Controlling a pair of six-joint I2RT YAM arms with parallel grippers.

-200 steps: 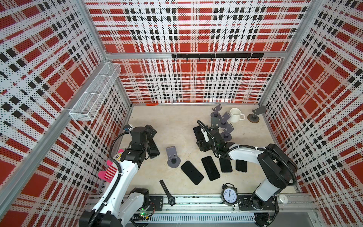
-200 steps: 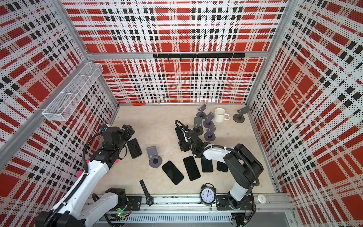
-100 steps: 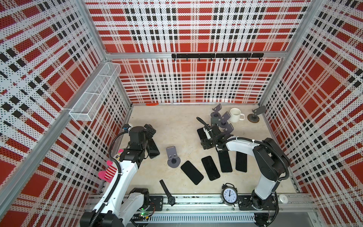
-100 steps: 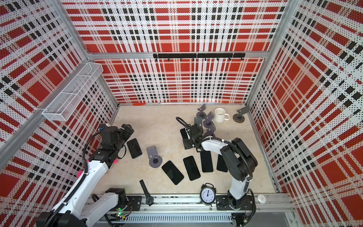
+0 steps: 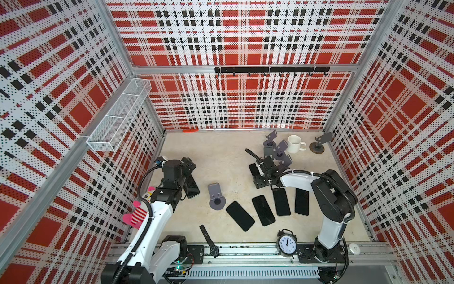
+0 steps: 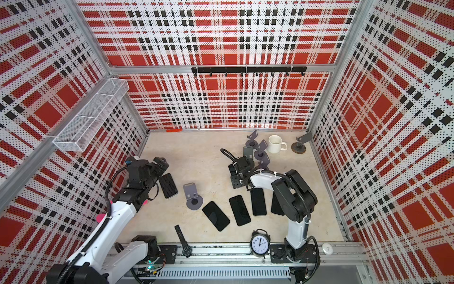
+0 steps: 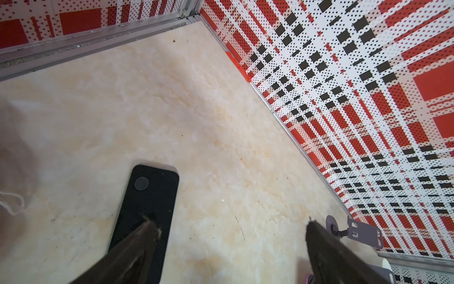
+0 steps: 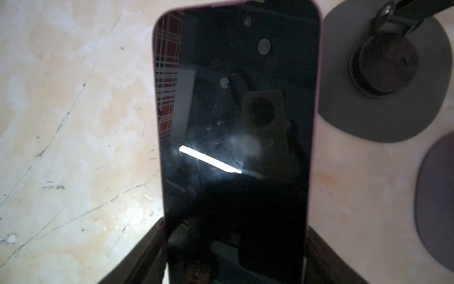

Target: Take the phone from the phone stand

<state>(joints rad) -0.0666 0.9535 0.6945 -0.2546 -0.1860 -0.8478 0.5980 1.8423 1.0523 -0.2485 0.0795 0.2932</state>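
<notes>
The right hand (image 8: 234, 228) is pinching the phone (image 8: 235, 110) across its width, a finger (image 8: 137, 255) pressing on each long edge, and the dark screen is facing the wrist camera. The phone is sitting clear of the stand (image 8: 383, 78), whose round base is lying just beside it; whether the phone's far end is touching the table (image 8: 73, 123) I cannot tell. In both top views this hand is working just left of the mug (image 5: 294, 143) and a little toward the front, with a cluster of stands (image 5: 281, 148) crowding the mug's left side.

The left hand (image 7: 231, 221) is hanging spread wide, gripping nothing, well left of the mug. 1 of its fingers (image 7: 137, 241) is overlapping a second phone (image 7: 152, 191) lying flat; contact is unclear.

4 more phones (image 5: 263, 210) are lying flat in a row well in front of the mug. A lone stand (image 5: 216, 196) is standing left of the mug and toward the front.
</notes>
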